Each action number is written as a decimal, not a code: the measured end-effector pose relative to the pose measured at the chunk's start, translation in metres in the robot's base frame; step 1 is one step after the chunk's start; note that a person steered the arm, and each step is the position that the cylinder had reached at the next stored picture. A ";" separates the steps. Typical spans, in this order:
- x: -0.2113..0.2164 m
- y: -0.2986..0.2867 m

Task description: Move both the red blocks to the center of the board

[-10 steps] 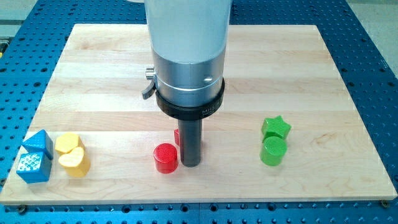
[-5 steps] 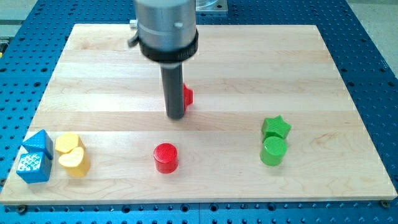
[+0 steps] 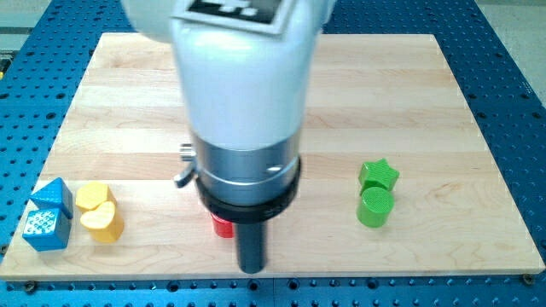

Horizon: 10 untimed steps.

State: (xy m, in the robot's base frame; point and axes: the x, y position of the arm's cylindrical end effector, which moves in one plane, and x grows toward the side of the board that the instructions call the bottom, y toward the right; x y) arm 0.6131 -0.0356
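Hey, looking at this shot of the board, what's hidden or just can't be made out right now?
- Second red block: not in the camera view; the arm may cover it.
- Red block: only a sliver shows below the arm's collar, so its shape is unclear.
- My tip, right of that sliver: touching or apart, cannot tell.
- Board centre: covered by the arm.

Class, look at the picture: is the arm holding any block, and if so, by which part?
Nothing is held. The arm ends in a plain rod; my tip rests on the wooden board near the view's bottom edge, just beside the partly hidden red cylinder block.
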 end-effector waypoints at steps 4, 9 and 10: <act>-0.060 -0.058; -0.168 0.018; -0.166 0.048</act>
